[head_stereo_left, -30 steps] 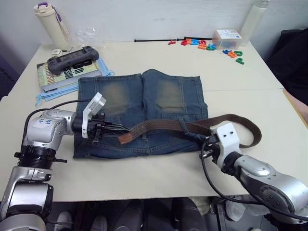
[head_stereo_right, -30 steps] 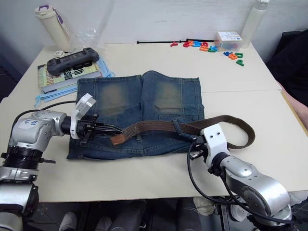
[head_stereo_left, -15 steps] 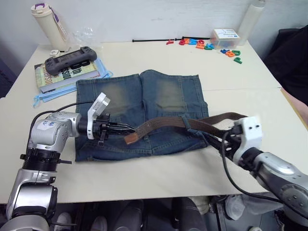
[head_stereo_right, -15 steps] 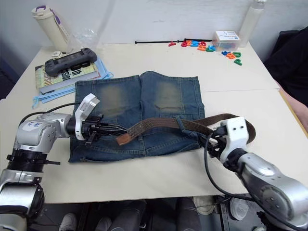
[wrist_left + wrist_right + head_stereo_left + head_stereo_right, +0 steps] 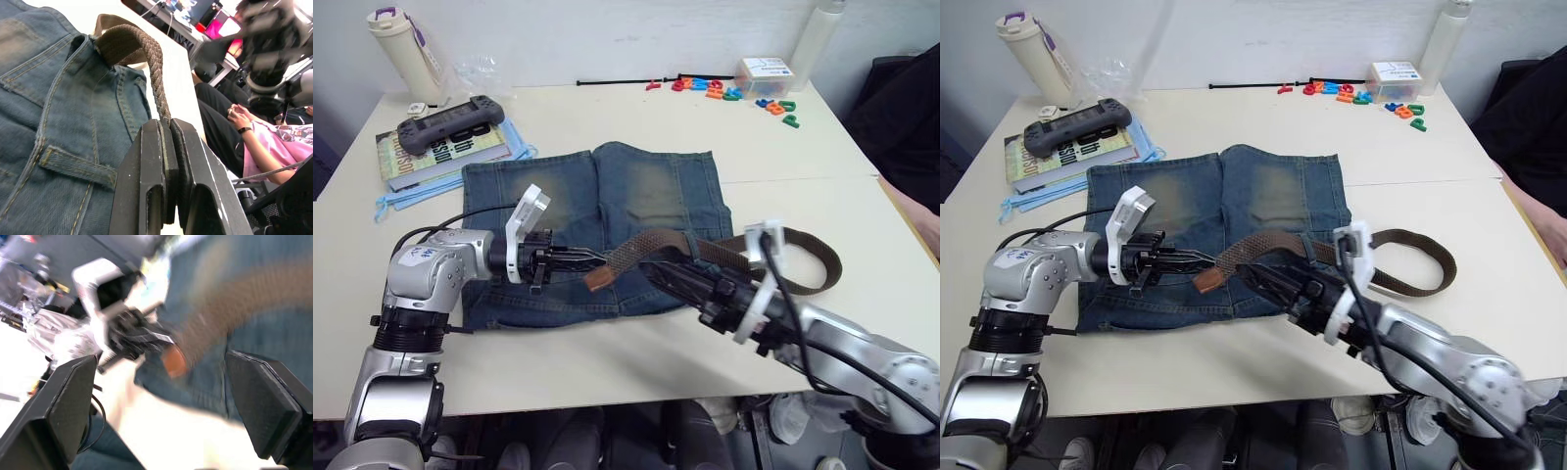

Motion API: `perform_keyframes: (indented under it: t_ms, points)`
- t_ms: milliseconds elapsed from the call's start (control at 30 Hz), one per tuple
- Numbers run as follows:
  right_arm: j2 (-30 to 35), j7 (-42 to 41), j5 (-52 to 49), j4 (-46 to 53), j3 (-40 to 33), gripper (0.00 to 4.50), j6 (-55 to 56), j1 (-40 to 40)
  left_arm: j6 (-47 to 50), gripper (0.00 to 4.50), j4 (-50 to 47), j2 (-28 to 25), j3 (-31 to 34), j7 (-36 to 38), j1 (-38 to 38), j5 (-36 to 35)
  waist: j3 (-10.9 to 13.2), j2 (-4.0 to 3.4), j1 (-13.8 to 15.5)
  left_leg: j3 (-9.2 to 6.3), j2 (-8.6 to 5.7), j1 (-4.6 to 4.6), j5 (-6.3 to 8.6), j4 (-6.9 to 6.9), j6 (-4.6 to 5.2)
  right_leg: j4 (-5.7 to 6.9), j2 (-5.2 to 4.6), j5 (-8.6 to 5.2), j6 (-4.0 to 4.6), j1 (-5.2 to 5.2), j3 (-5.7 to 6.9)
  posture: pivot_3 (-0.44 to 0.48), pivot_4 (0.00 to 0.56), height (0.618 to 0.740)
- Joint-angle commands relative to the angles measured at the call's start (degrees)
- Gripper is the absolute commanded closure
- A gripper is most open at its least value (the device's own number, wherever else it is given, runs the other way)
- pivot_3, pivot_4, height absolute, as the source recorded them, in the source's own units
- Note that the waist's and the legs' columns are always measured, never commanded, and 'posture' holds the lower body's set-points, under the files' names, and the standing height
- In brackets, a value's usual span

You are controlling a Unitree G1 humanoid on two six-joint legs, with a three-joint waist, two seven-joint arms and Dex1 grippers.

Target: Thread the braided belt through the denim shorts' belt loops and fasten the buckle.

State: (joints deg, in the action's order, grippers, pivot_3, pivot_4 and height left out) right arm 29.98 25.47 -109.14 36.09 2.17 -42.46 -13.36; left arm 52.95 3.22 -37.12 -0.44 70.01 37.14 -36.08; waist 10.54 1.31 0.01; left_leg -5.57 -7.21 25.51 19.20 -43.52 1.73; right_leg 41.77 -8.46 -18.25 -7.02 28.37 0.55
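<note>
1. Some lettering is readable; a book [image 5: 440, 157] carries large print, such as "8th".
2. The denim shorts [image 5: 597, 230] lie mid-desk [image 5: 607, 117], bare surface around them.
3. The left end effector [image 5: 582, 259] is clenched on the braided belt [image 5: 636, 253] near its tip (strap arches over the waistband).
4. The right end effector [image 5: 671, 279] is spread wide, grasping nothing.

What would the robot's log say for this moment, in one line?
left pincer: shut on braided belt | right pincer: open, near belt tip | denim shorts: flat
</note>
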Motion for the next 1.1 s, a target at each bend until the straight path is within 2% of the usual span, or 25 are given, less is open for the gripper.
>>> perform_keyframes:
  t_ms: [33,300,467,567,800,833,933,1100]
  points:
    - [-3.4,-0.7,2.0,-2.9,2.5,0.04,2.3,-2.1,0.9,4.5,-2.4,-0.4,1.9,-0.5,0.5,-2.4,0.0,0.0,0.0,0.0,0.0,0.0,0.0,-0.01,0.0,0.0,0.01,0.0,0.0,-0.01,0.0,0.0,0.15,0.657]
    - [-10.9,-2.6,7.1,-9.1,3.1,0.04,4.7,-7.5,2.1,4.5,-4.7,-1.2,2.7,-1.6,-1.1,-4.2,0.0,0.0,-0.3,0.0,0.02,-0.03,-0.03,0.01,-0.05,0.14,0.08,0.0,0.01,0.1,-0.02,0.0,0.15,0.657]
    - [-12.5,-3.4,8.2,-10.2,1.8,0.04,5.3,-7.7,2.5,4.5,-5.4,-1.6,3.1,-2.6,-1.8,-4.5,0.0,0.0,-0.2,0.0,0.0,-0.02,-0.02,0.01,-0.05,0.14,0.08,-0.01,0.02,0.11,-0.02,0.0,0.15,0.657]
    - [-12.6,-3.8,9.0,-9.8,2.1,0.84,4.9,-6.7,2.4,4.5,-5.0,-1.5,3.3,-3.2,-1.5,-4.4,0.0,0.0,-0.2,0.0,0.0,-0.02,-0.02,0.02,-0.05,0.14,0.08,-0.01,0.02,0.11,-0.02,0.0,0.15,0.657]
    - [-14.2,-3.8,11.8,-9.7,2.7,4.24,4.7,-6.3,2.2,4.5,-5.4,-1.3,3.2,-3.9,-1.5,-4.8,0.0,0.0,-0.3,0.0,0.01,-0.03,-0.03,0.02,-0.06,0.17,0.09,-0.01,0.02,0.13,-0.04,0.0,0.15,0.657]
    - [-14.4,-3.7,12.3,-9.8,2.7,4.45,4.8,-6.4,2.0,4.5,-5.5,-1.3,3.2,-4.0,-1.7,-4.7,0.0,0.0,-0.3,0.0,0.01,-0.03,-0.03,0.02,-0.06,0.17,0.09,-0.01,0.02,0.13,-0.04,0.0,0.15,0.657]
    - [-15.3,-3.6,13.6,-10.1,2.3,4.45,5.0,-6.7,1.6,4.5,-5.6,-1.4,3.3,-4.2,-2.2,-4.6,0.0,0.0,-0.3,0.01,0.01,-0.02,-0.03,0.02,-0.06,0.17,0.09,-0.01,0.02,0.13,-0.04,0.0,0.15,0.657]
    - [-16.9,-1.2,15.6,-9.8,0.0,4.5,6.9,-6.9,-5.1,2.55,-6.0,-1.6,6.8,-8.3,-5.1,-1.7,0.0,0.0,-0.4,0.01,0.01,-0.03,-0.03,0.03,-0.06,0.18,0.09,-0.01,0.02,0.15,-0.05,0.0,0.15,0.657]
